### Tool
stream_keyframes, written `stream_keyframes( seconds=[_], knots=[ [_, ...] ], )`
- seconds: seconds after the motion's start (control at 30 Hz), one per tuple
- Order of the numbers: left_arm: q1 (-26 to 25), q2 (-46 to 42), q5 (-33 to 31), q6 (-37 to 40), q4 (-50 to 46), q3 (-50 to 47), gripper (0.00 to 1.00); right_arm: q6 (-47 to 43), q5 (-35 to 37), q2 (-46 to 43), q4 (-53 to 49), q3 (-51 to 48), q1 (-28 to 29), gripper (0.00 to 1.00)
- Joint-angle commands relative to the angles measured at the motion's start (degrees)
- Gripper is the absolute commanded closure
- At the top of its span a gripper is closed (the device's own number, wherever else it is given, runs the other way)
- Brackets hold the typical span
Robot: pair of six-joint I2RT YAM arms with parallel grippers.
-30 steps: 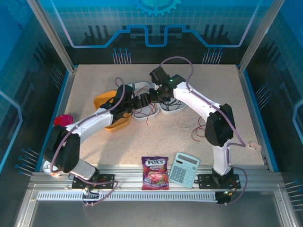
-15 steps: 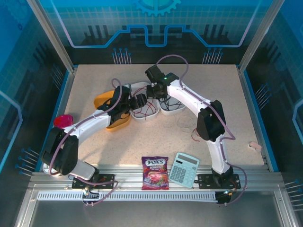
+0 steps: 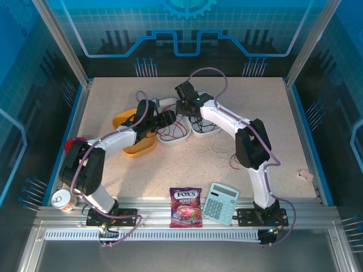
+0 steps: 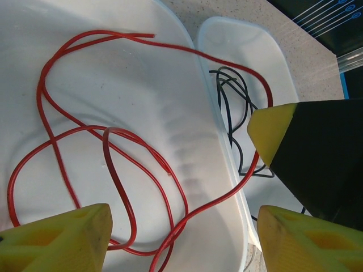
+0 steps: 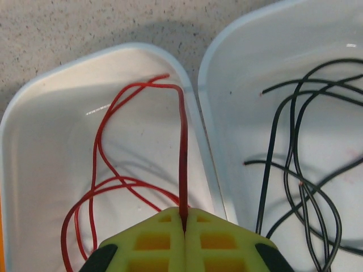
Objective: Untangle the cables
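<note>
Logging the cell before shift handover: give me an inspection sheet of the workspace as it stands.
Surface: speckled beige table.
Job's things: red cable looped in one white tray; black cable in the neighbouring tray.
Clutter: yellow bowl, sweets bag, calculator, can.
Grippers: right gripper shut on the red cable; left gripper over its loops, jaws apart.
Cables: purple-grey hoses along both arms; thin loose wires on the table.
Surroundings: blue-lit enclosure walls.

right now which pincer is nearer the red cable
Right. The right pincer is shut on a strand of the red cable, so it is touching it. The left pincer is open over the cable's loops in the white tray, gripping nothing.
</note>
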Motion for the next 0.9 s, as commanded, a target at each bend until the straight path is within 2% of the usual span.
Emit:
stream_keyframes(
  seconds=[0.0,0.23,0.37,0.53,0.7,0.87],
  knots=[
    [-0.82,0.30,7.71,-2.25,9.83,5.10,0.30,-2.31,0.53,-1.11,5.50,-4.31,2.07,1.00],
    [0.84,-2.66,7.73,-4.26,7.48,6.20,0.29,-5.69,1.70,-6.40,11.44,-12.14,3.42,1.00],
    [2.05,-7.82,6.18,-2.90,1.89,5.26,0.26,-7.55,-0.44,-7.64,12.36,-14.44,3.74,0.94],
    [2.50,-14.68,3.12,-0.15,-4.76,3.06,0.18,-8.85,-1.35,-7.56,11.19,-14.86,4.45,0.97],
    [2.58,-19.79,2.64,0.30,-7.27,-0.16,0.17,-9.68,-1.98,-4.13,7.15,-11.20,4.83,0.97],
    [2.58,-24.20,1.83,0.31,-8.45,-3.24,0.14,-10.75,-1.71,-1.52,2.86,-7.34,4.79,0.84]
  ],
)
